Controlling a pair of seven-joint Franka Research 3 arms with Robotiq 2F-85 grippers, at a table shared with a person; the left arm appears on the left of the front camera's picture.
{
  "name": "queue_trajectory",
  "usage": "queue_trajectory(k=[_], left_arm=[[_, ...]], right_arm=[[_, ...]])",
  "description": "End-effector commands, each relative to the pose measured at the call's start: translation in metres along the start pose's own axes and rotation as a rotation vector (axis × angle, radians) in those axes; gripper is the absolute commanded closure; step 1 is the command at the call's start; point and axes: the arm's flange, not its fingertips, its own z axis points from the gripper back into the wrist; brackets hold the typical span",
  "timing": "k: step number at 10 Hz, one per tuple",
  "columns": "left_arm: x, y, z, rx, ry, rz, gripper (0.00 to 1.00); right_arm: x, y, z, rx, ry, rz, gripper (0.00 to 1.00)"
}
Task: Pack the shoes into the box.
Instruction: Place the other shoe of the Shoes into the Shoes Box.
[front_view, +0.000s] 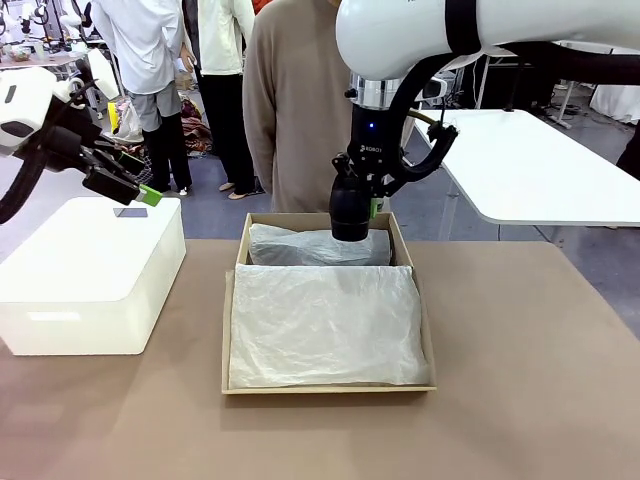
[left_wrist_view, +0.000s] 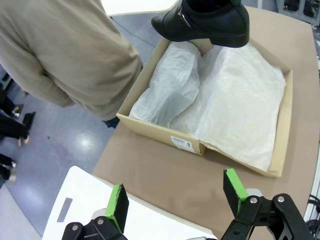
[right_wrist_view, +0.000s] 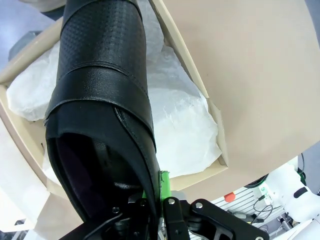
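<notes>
One black leather shoe (front_view: 348, 208) hangs about level, toe pointing away, over the far end of the tan cardboard box (front_view: 228, 340), my right gripper (front_view: 366, 206) shut on its heel rim. The right wrist view looks down past the shoe (right_wrist_view: 100, 95) into the box (right_wrist_view: 181, 55); a green pad (right_wrist_view: 165, 184) presses the leather. White tissue paper (front_view: 320, 320) covers the box's inside. My left gripper (front_view: 132, 182) stands open in the air over the white plastic box, its pads (left_wrist_view: 118, 204) apart with nothing between them. From there the shoe (left_wrist_view: 205, 22) and the box (left_wrist_view: 165, 137) lie ahead. The second shoe is out of view.
A large white plastic box (front_view: 90, 270) stands on the brown table (front_view: 520, 380) left of the cardboard box. A person in a beige sweater (front_view: 295, 100) stands right behind the box's far end. A white table (front_view: 540, 170) is at the back right.
</notes>
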Motion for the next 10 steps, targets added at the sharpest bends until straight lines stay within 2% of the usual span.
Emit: queue_trajectory(k=[1, 3, 6, 10], left_arm=[[-0.002, 0.001, 0.0, -0.01, -0.011, -0.01, 0.0], [-0.002, 0.001, 0.0, -0.01, -0.011, -0.01, 0.0], [-0.002, 0.001, 0.0, -0.01, -0.011, -0.01, 0.0], [-0.002, 0.001, 0.0, -0.01, -0.011, -0.01, 0.0]], right_arm=[[-0.001, -0.005, 0.004, 0.006, -0.004, 0.006, 1.0], [0.0, 0.0, 0.0, 0.0, 0.0, 0.0, 1.0], [-0.022, 0.032, -0.002, 0.039, -0.018, -0.307, 1.0], [-0.054, 0.067, -0.01, 0.076, -0.055, -0.573, 1.0]])
